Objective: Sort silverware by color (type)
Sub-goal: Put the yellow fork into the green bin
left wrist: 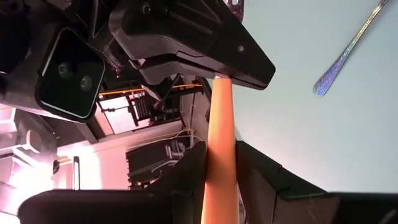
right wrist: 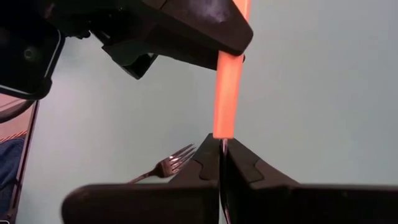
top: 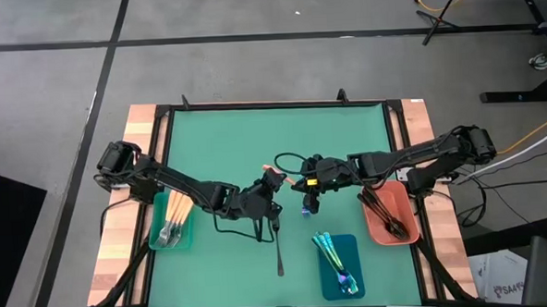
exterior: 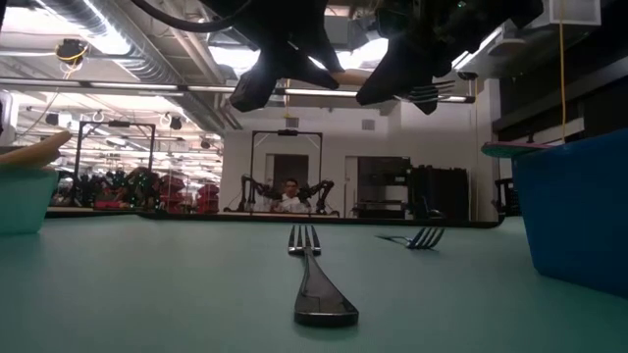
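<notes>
Mid-handoff here: my left gripper (top: 267, 183) and right gripper (top: 302, 182) both clamp the slim orange-handled utensil (left wrist: 221, 143) end to end above the green table (top: 218, 147), its length spanning between them.

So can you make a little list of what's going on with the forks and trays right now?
held: orange-handled utensil, above mid-table
left gripper: shut on its handle
right gripper: shut on its other end
loose on table: long dark fork; shiny fork
teal rectangular tray: orange-handled pieces
blue rectangular tray: iridescent blue-teal pieces
salmon-red rectangular tray: dark pieces
</notes>
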You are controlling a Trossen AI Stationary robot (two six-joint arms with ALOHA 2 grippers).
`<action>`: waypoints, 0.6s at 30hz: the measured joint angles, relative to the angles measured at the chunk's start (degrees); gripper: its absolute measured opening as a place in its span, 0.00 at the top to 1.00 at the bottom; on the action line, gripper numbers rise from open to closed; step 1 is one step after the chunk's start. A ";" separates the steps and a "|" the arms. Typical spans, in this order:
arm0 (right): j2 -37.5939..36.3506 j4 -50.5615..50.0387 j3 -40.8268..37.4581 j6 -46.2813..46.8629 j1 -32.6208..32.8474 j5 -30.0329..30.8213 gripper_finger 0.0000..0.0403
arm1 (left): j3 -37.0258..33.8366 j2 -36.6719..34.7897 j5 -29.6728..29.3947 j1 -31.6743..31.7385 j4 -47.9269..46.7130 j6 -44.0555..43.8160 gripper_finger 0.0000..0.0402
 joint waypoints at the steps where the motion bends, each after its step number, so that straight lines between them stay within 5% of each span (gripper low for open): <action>1: 0.00 0.00 0.00 0.00 0.00 0.00 1.00 | 0.00 0.00 0.05 0.00 -0.01 -0.07 0.81; 18: -0.03 0.37 0.00 0.00 -0.04 0.25 1.00 | -0.04 0.00 3.18 -0.11 0.77 -4.59 0.74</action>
